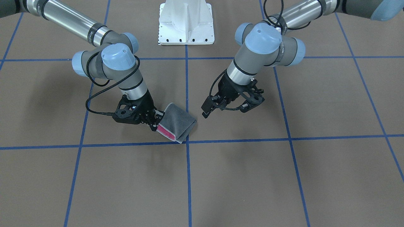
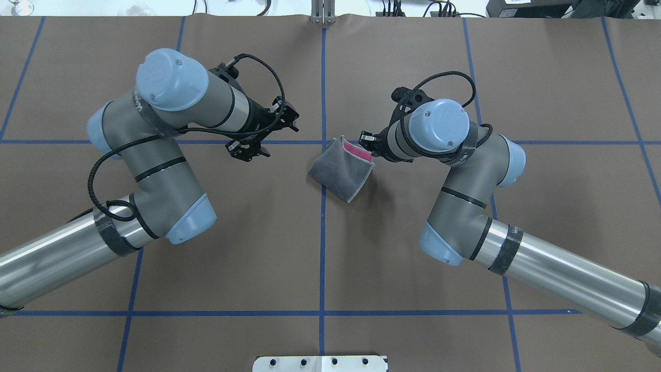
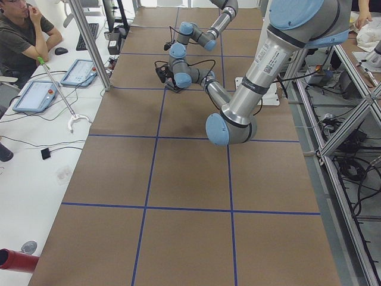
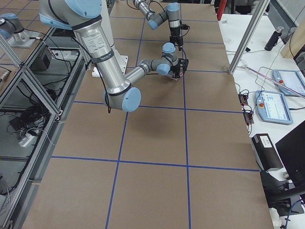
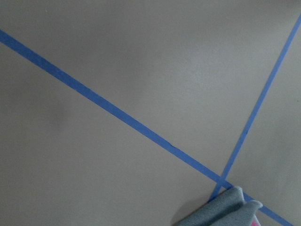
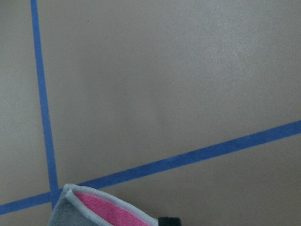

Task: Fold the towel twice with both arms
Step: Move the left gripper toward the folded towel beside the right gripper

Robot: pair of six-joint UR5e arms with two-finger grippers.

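— Item and location?
— Towel: folded, grey outside, pink within, at the tape crossing. Right gripper clamps its open edge.
— Handling?
— Probably light, limp, grippy terry; take it by the stitched corners. Left gripper: spread, empty, nearby.

The light is bright and even in all exterior views, and it seems to come from above. On the brown surface the shadows are soft and wide, without a hard edge. A pale one lies beside the right arm, and a smaller, darker one lies under the towel. The silver tube of the left arm carries long white reflections. The white base is nearly overexposed. The exterior views are sharp. Both wrist views are dimmer and greyer, the left one darker toward its left side, the right one toward its right. In the left wrist view the towel corner is slightly blurred.
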